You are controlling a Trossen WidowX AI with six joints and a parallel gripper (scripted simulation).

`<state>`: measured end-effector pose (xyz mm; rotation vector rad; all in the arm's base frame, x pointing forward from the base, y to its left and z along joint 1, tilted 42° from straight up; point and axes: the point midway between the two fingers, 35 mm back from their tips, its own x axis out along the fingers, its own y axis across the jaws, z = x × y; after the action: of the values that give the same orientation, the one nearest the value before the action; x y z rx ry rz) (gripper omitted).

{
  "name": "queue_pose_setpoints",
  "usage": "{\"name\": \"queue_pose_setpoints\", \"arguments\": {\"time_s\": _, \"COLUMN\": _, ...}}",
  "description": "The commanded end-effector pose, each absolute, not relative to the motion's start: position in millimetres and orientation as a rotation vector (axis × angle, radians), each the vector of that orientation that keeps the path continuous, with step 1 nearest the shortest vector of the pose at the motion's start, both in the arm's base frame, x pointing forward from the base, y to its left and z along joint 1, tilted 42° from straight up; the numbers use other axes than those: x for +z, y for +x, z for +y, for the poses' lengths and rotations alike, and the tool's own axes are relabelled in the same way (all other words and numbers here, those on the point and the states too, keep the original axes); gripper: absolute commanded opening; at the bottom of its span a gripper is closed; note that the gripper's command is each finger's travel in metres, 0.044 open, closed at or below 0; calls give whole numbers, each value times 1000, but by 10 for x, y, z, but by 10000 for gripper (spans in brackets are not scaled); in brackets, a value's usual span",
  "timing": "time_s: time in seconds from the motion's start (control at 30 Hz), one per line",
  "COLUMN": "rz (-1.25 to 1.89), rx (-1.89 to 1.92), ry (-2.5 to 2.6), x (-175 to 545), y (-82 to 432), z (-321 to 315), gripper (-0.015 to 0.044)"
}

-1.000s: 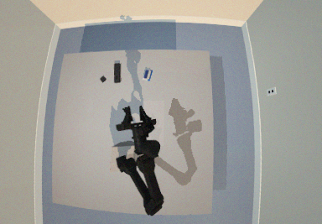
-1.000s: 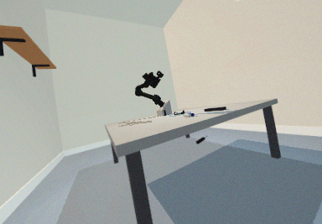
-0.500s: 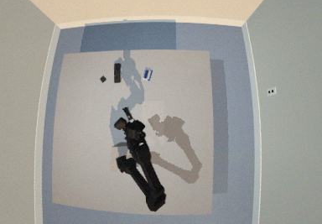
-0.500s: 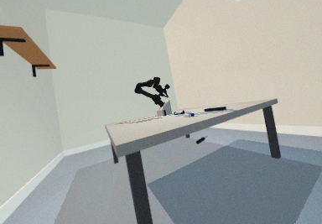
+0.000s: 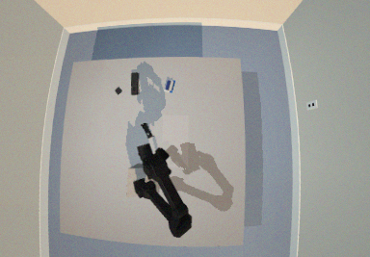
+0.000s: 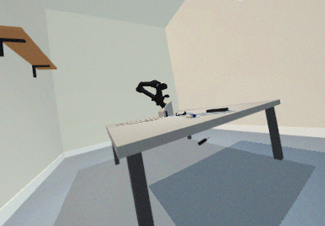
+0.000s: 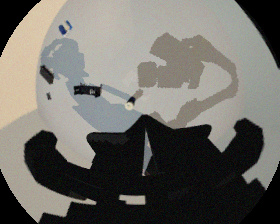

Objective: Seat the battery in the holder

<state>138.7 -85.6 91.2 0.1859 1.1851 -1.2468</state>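
My gripper is shut, with no battery seen between its fingers. In the exterior view it points down well above the table, near the arm's base. The battery, a small dark cylinder with a cream end, is just beyond and left of the fingertips in the wrist view, seen nearly end-on. I cannot make it out in the top view. The black holder lies on the table, left of the battery in the wrist view and apart from it. Its spring and lip are too small to make out.
A long black block lies farther out, with a small dark cube beside it. A blue and white piece lies to their right in the top view. Arm shadows cross the table.
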Motion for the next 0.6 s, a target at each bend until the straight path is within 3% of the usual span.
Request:
{"name": "queue_pose_setpoints", "arguments": {"time_s": 0.0, "rz": 1190, "rx": -1279, "ry": 164, "x": 932, "y": 1341, "z": -877, "gripper": 0}}
{"name": "queue_pose_setpoints", "arguments": {"time_s": 0.57, "rz": 1188, "rx": -1280, "ry": 163, "x": 343, "y": 1203, "z": -1391, "gripper": 0}}
